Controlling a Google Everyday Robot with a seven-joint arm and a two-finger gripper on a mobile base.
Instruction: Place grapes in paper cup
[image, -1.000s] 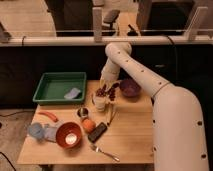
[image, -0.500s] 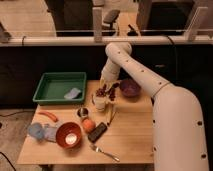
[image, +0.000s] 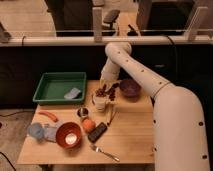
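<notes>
If the grapes (image: 106, 92) are released off-centre, the bunch may be left draped over the rim, or the light paper cup (image: 100, 104) tipped on the tabletop (image: 131, 136). The gripper (image: 104, 85) is seen just above the cup, its fingers apparently clamped together on the bunch, which hangs directly beneath them.

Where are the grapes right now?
Camera view, middle of the table's back half: the grapes hang from the shut gripper over the paper cup, left of the purple bowl.
</notes>
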